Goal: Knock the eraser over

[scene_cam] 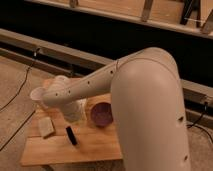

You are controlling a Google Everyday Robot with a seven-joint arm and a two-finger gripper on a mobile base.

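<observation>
beside one eraser [71, 135], perhaps the gripper [75, 114]

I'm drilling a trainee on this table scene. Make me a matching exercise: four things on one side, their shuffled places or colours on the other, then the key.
Things:
1. eraser
2. bowl
3. tan block
4. gripper

Descriptions:
A. purple, right of the arm's end
B. flat, near the table's left edge
C. black, lying between the block and the bowl, nearer the front edge
D. at the arm's end, above the table behind the eraser

Pairs: 1-C, 2-A, 3-B, 4-D
</observation>
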